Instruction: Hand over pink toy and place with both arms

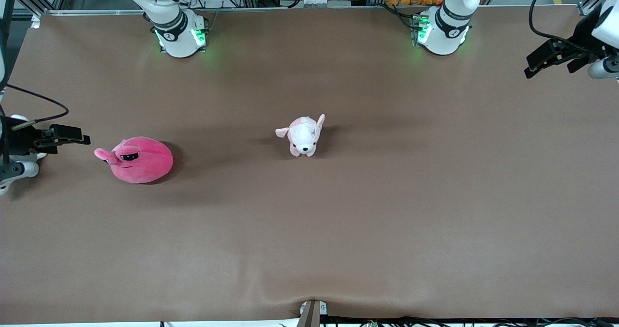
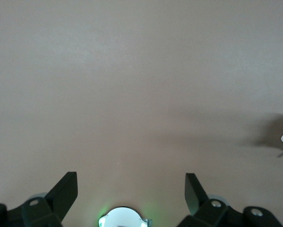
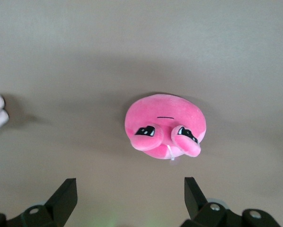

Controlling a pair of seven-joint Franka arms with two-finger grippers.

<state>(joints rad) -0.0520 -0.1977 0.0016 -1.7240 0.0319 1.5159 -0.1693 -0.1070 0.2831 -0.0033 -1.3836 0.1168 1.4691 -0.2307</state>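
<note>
The brown table (image 1: 309,230) is stretching wide under both arms, its covering lying smooth apart from a slight ripple at the edge nearest the front camera. The right arm (image 1: 164,12) is hanging its right gripper (image 1: 72,136) over its own end of the table, fingers spread wide and holding nothing. The left arm (image 1: 449,17) is waiting with the left gripper (image 1: 549,58) over its end, jaws just as wide and empty.

The pink toy (image 1: 138,160) is sitting on the table toward the right arm's end, well below that gripper. The right wrist view is showing what the front view barely gives: the toy's thin mouth line and both half-lidded eyes. The small white and pink dog plush (image 1: 303,136) is standing mid-table, well apart from the toy. The left wrist view is catching mostly bare table. Along the robots' side, metal framing and cables are lining the room.
</note>
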